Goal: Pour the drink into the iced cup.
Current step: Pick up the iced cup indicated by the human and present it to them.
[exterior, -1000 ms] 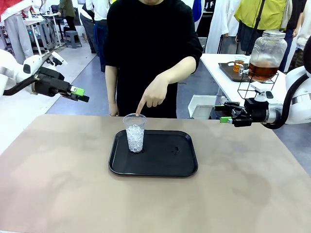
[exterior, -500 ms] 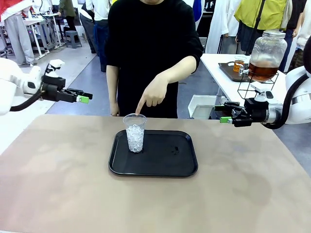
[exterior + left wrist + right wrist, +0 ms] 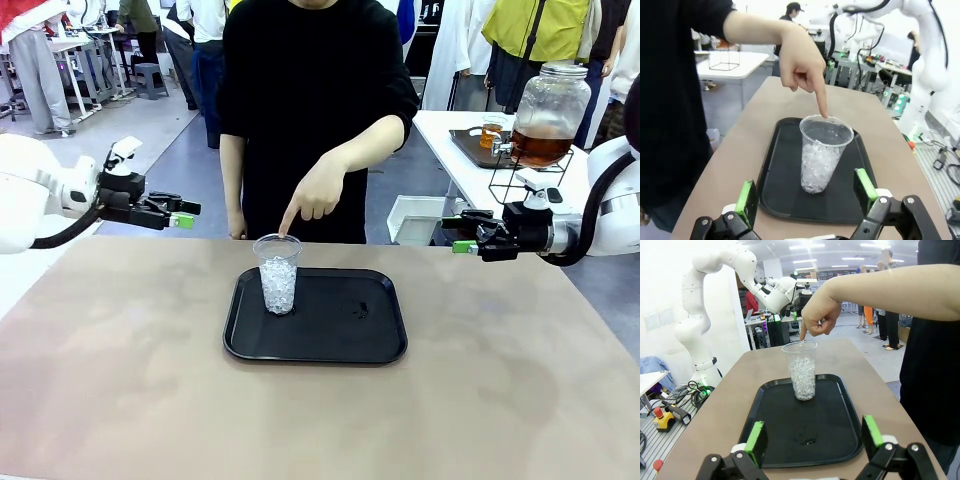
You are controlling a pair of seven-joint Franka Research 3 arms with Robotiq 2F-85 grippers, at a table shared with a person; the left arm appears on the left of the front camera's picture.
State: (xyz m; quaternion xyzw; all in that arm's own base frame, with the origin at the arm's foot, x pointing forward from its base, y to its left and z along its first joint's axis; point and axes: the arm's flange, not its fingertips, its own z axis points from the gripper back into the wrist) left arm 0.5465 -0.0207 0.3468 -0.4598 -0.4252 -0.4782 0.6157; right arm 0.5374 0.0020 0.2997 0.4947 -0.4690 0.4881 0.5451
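left gripper (image 3: 185,215): left edge of the front view, about mid-height, hanging in the air just past the far left corner of the worktop (image 3: 300,430). Jaws are spread wide with nothing in them, aimed toward the middle of the frame.
right gripper (image 3: 452,234): right side of the front view at pretty much the same height, off the worktop's far edge. Also gaping wide and holding nothing, aimed toward the left of the frame.
iced cup (image 3: 278,287): clear plastic, upright, ice filling most of it. It's just left of centre in the front view, standing in the far left part of the tray.
tray (image 3: 335,350): black with rounded corners, flat on the worktop in the middle of the frame. There's a small wet-looking spot on it to the right of the cup.
person's hand (image 3: 318,193): comes down from top centre with the index finger pointing straight down, tip right at the cup's far rim. Can't tell if it actually touches.
drink (image 3: 540,150): amber-brown, sitting in the lower part of the dispenser jar, upper right of the front view, well apart from the cup.
dispenser jar (image 3: 550,100): round clear glass with the lid on and the spigot facing frame left, over at the white side table (image 3: 460,175) behind the right arm.
left wrist view: cup sits dead centre, framed between the 2 green pads (image 3: 747,196) at the bottom, not touching either one.
right wrist view: cup is centre frame, farther out, with the near end of the tray between that gripper's 2 pads (image 3: 756,440).
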